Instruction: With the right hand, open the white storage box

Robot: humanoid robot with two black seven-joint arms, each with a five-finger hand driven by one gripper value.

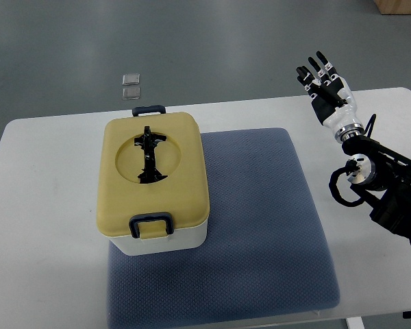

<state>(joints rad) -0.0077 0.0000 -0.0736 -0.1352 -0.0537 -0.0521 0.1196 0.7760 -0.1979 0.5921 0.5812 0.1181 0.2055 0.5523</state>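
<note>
Grey floor surrounds a white desk (41, 205). Well left of the spread, empty right robot hand (327, 86), the storage box (156, 181) looks rigid and light; its front latch (151, 225) is judged graspable.

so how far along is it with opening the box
Nothing looks done yet: the white storage box sits on the blue mat with its yellow lid down and the front latch closed. The right robot hand is off to the right above the table's far edge, fingers spread, holding nothing and well apart from the box. Reaching over, releasing the latch and lifting the lid are all left.
</note>
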